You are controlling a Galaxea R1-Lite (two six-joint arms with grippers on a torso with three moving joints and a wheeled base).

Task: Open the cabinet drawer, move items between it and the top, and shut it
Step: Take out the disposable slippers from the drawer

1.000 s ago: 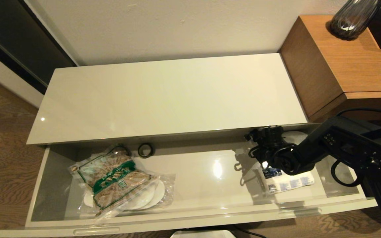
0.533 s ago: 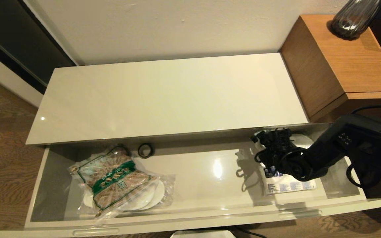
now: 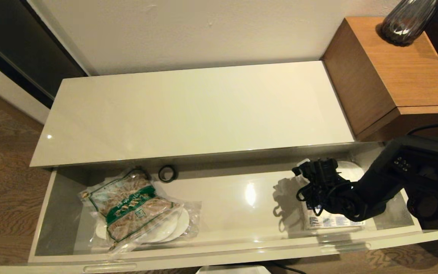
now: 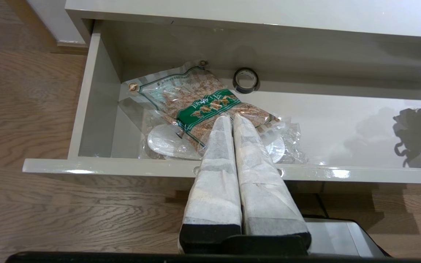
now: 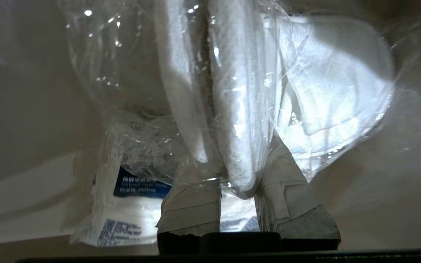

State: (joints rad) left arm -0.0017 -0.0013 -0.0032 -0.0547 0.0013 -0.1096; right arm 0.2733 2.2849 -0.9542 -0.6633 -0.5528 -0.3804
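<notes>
The cabinet drawer [image 3: 219,249] stands pulled out below the bare top [image 3: 192,114]. At its left end the clear bag of tan food [image 3: 131,207] [image 4: 203,106] lies on a wrapped pair of white slippers [image 3: 173,228] [image 4: 165,140]. At the right end my right gripper [image 3: 310,171] [image 5: 238,160] is shut on another clear-wrapped pair of white slippers [image 3: 346,167] [image 5: 334,84], held just above the tissue pack [image 3: 333,220] [image 5: 130,215]. My left gripper [image 4: 231,118] is shut and empty in front of the drawer's left part, out of the head view.
A small black ring [image 3: 167,173] [image 4: 246,79] lies by the drawer's back wall. A taller brown wooden block [image 3: 401,68] with a dark glass vase [image 3: 405,19] adjoins the top on the right. Wooden floor surrounds the cabinet.
My right gripper has moved right and toward the drawer's front with the wrapped slippers, now covering more of the tissue pack. The food bag and ring have not moved.
</notes>
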